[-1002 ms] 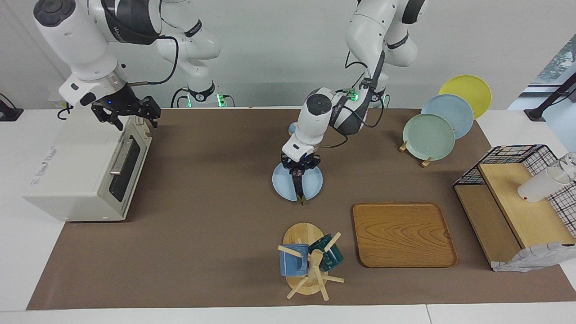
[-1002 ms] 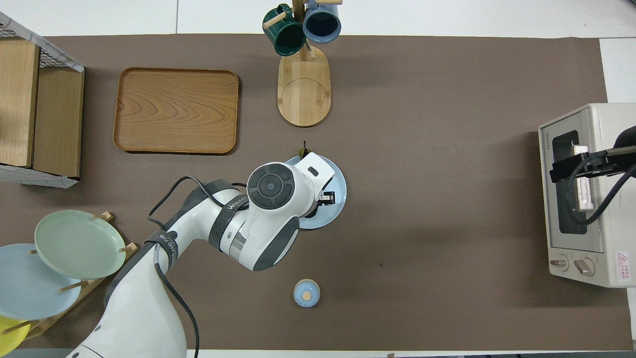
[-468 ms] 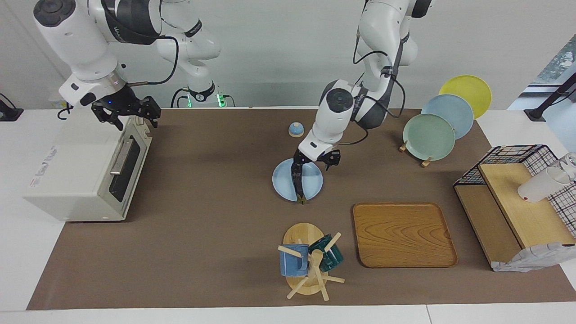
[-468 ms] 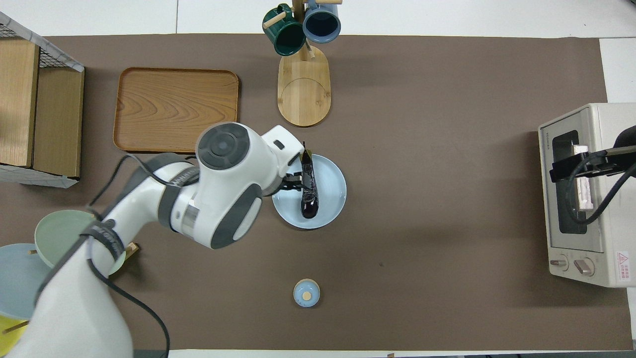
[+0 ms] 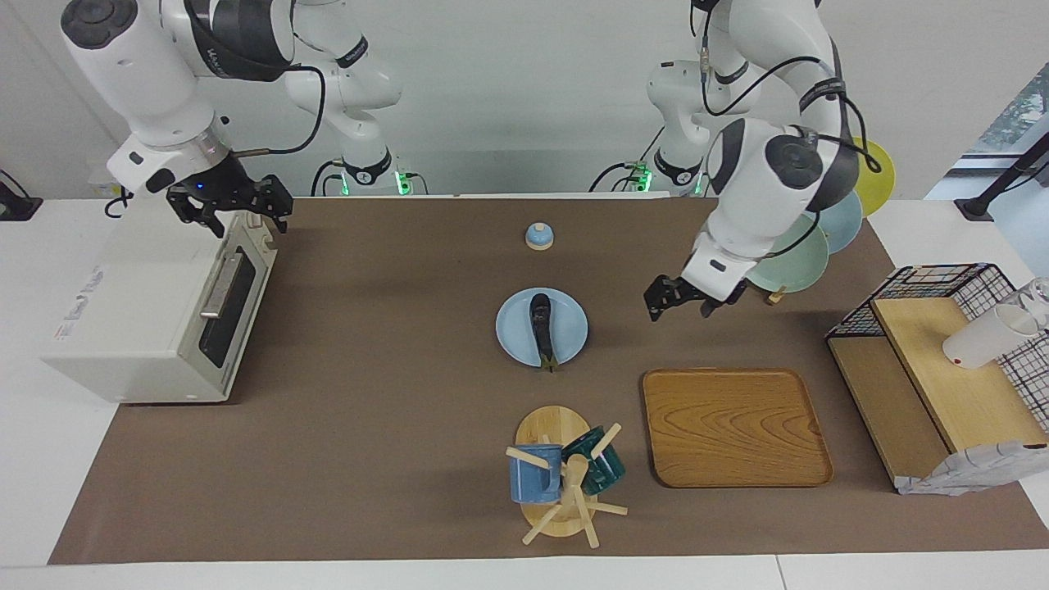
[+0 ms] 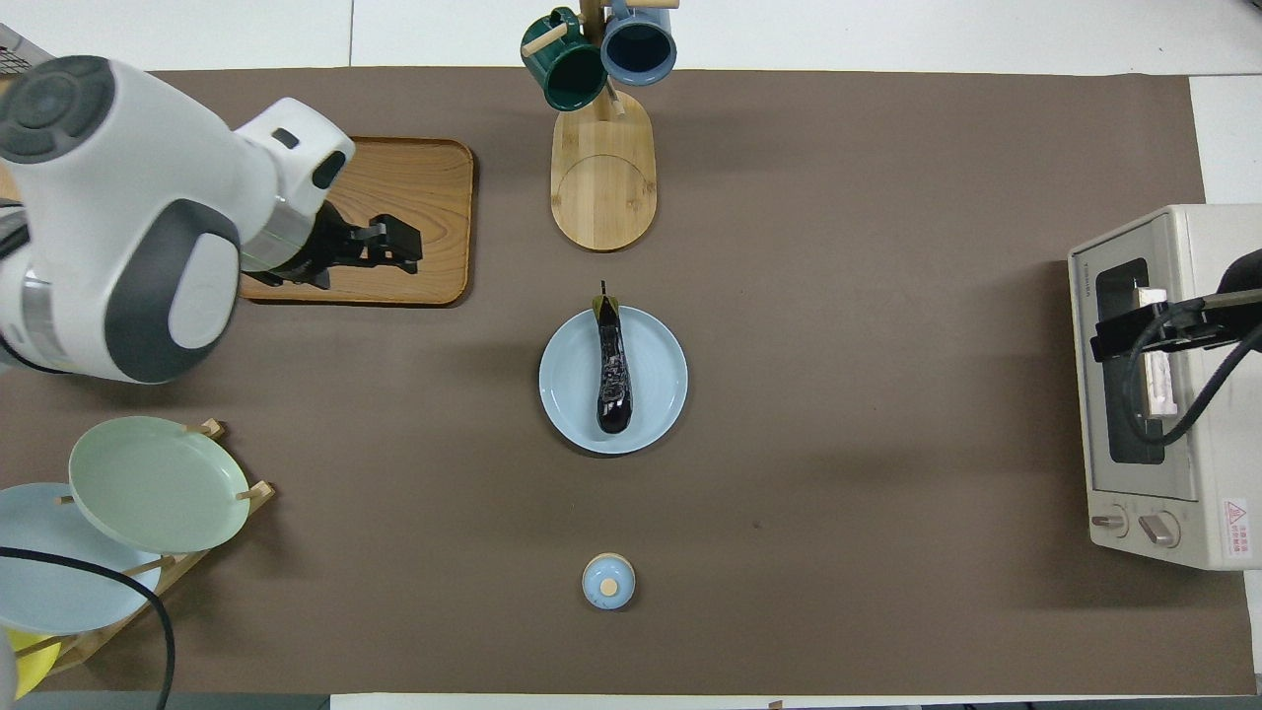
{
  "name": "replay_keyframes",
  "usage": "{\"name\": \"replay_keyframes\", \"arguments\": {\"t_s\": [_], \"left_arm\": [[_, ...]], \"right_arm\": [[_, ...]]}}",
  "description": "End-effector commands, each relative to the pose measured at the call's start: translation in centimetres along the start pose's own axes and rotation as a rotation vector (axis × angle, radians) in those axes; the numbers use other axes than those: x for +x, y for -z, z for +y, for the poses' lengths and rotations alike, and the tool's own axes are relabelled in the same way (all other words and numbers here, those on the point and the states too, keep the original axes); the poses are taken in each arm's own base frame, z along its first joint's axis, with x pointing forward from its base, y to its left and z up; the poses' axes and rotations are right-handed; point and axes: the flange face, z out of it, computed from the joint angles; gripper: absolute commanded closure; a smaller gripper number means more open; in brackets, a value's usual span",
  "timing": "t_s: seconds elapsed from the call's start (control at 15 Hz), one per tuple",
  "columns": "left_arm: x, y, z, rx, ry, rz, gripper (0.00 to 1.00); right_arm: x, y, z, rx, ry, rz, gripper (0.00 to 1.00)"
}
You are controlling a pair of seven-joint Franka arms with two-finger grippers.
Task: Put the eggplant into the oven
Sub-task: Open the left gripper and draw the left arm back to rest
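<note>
We see the eggplant (image 5: 541,327) lying free on the light blue plate (image 5: 567,328) mid-table, green stem tip over the rim, pointing away from the robots. Left gripper (image 5: 678,297) hangs in the air, fingers apart, holding nothing, over the wooden tray (image 5: 735,426). Right gripper (image 5: 232,202) hovers over the top front edge of the white toaster oven (image 5: 139,311) at the right arm's end, fingers spread, empty. Oven door with bar handle reads closed. We also note a mug tree (image 5: 564,475) and a small blue lid (image 5: 538,236).
</note>
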Motion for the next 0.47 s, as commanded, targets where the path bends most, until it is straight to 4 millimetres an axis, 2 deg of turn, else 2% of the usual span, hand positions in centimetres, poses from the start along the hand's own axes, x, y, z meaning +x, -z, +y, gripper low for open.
{"name": "replay_keyframes", "arguments": {"t_s": [0.0, 0.13, 0.27, 0.4], "left_arm": [[-0.3, 3.2, -2.9, 0.017, -0.014, 0.014, 0.0], [-0.8, 4.9, -5.0, 0.022, -0.025, 0.009, 0.0], [-1.9, 6.8, -6.3, 0.03, -0.015, 0.001, 0.0], [-3.7, 7.9, -7.0, 0.08, -0.022, -0.028, 0.0]], "right_arm": [[-0.2, 0.4, 0.2, 0.004, -0.022, -0.011, 0.0], [-0.2, 0.4, 0.2, 0.004, -0.022, -0.011, 0.0], [-0.2, 0.4, 0.2, 0.004, -0.022, -0.011, 0.0], [-0.2, 0.4, 0.1, 0.004, -0.021, -0.011, 0.0]]}}
